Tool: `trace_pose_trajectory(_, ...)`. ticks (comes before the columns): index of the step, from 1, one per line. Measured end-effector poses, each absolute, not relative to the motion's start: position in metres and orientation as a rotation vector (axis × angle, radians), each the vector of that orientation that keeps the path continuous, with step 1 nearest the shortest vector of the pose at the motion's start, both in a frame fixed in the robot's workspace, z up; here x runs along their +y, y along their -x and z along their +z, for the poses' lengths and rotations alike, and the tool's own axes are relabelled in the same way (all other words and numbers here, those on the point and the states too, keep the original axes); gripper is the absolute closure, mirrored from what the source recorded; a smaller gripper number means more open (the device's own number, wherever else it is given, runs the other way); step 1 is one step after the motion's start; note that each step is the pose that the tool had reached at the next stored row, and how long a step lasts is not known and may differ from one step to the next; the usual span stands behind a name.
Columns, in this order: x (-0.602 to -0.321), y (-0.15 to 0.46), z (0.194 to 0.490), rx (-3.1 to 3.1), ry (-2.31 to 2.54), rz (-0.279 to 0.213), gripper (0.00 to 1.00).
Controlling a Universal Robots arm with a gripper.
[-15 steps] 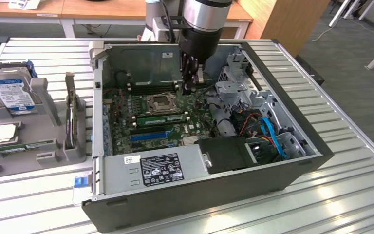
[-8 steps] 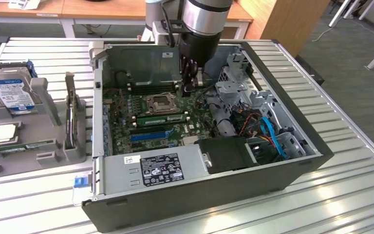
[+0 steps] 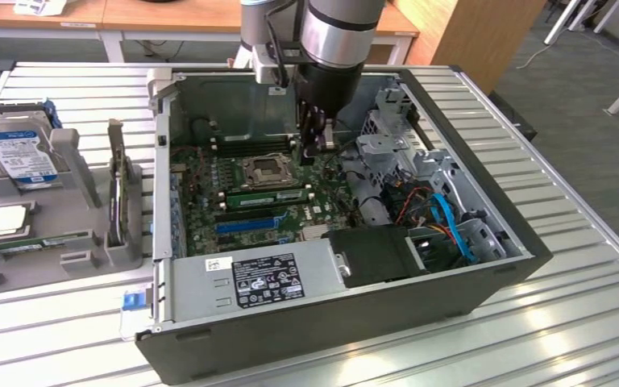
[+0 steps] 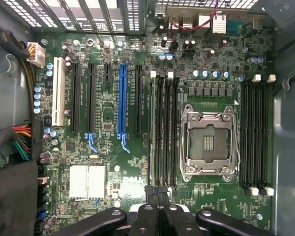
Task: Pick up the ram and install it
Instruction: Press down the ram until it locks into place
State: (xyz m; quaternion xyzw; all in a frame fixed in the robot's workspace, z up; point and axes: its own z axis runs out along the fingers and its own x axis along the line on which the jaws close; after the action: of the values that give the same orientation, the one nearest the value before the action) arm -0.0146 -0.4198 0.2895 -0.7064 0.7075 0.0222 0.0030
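the gripper [image 3: 321, 151] is hanging clenched inside the open computer case [image 3: 342, 343], at upper centre of the exterior view, over the motherboard [image 3: 197, 185]. the ram [image 3: 270, 196] is sitting in a slot at frame centre, just below the processor socket [image 3: 263, 170]. the fingertips are not touching the ram.

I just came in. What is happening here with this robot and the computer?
A robot arm is working inside an open grey metal computer case. Its pincer is shut and hangs low over the green motherboard. The long narrow green ram stick appears seated in the board beside the square processor socket, near the pincer.
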Motion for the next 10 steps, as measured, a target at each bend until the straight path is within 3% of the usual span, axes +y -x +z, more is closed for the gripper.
trace_pose_trajectory(10,-0.42,0.015,0.275,2.218,2.215,0.07,0.9)
